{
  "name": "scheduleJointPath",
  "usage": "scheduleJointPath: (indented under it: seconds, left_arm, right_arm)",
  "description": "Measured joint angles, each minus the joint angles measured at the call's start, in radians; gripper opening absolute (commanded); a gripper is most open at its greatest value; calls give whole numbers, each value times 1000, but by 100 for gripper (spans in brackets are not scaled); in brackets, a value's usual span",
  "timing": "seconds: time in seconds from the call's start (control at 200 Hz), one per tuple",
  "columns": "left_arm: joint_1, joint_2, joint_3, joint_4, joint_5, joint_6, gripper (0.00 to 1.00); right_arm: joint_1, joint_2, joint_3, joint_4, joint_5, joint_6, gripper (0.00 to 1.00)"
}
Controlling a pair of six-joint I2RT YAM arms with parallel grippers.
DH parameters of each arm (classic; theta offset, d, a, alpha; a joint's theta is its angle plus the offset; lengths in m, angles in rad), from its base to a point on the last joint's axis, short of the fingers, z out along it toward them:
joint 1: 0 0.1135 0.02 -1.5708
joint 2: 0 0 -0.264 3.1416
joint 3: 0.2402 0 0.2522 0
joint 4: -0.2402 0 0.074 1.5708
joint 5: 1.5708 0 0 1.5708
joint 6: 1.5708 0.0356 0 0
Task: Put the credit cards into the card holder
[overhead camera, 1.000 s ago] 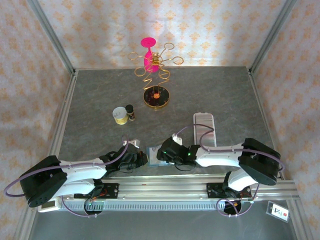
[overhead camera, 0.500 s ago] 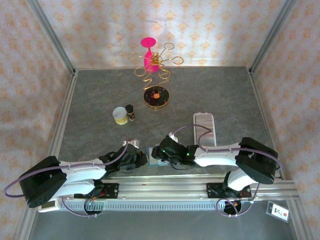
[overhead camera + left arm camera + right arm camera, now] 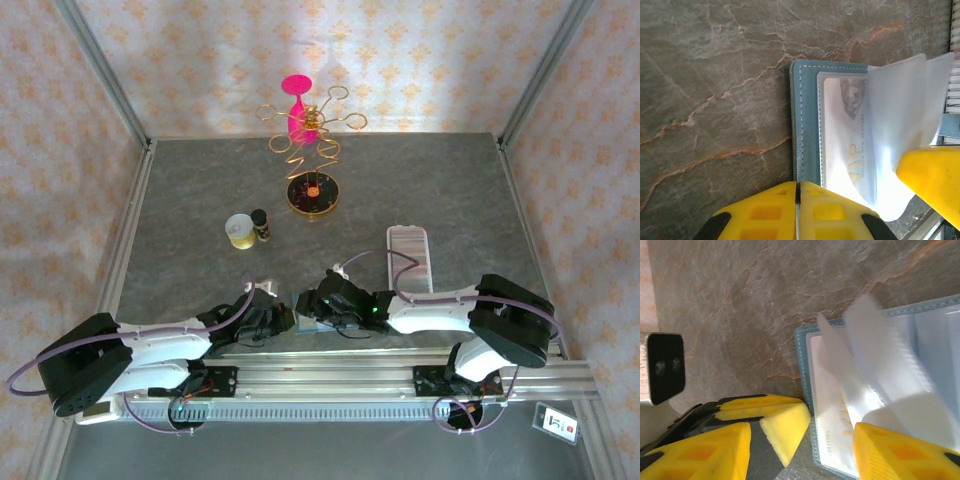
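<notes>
The left claw has its yellow fingers pressed together, right at the edge of the open teal wallet on the gray tabletop. The right claw is apart, with the wallet's clear sleeves standing between its fingers. A pale card with gold letters sits inside one sleeve. The long pale tray lies farther back on the tabletop, apart from the wallet

The left arm and the right arm lay low and reached in toward the middle. The left gripper had its 2 yellow fingers pressed tight together. The right gripper held its 2 fingers wide apart.
</notes>
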Motion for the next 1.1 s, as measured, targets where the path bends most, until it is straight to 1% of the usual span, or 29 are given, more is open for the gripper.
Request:
scheduleJointPath:
  seconds: [0.22,0.45,0.626,0.706,0.816,0.941,1.101]
  left_arm:
    - [-6,-37,-16,-13,-2,-17,9]
    - [-6,-130,-40,-51,-14,-34,9]
    - [-6,-205,-47,-97,-53,-59,10]
    - [-6,-259,-50,-145,-85,-71,12]
    - [-6,-333,-50,-233,-149,-94,12]
    - [-6,-407,-47,-362,-225,-122,20]
    - [-6,-512,-15,-515,-318,-153,25]
  right_arm:
    - [1,0,0,27,-6,3,56]
    - [1,21,0,66,-8,11,56]
    - [1,53,2,108,-22,14,56]
    - [1,70,6,130,-33,16,56]
    - [1,82,23,171,-44,15,56]
    - [1,82,63,214,-49,10,57]
    - [-8,61,111,237,-56,-30,57]
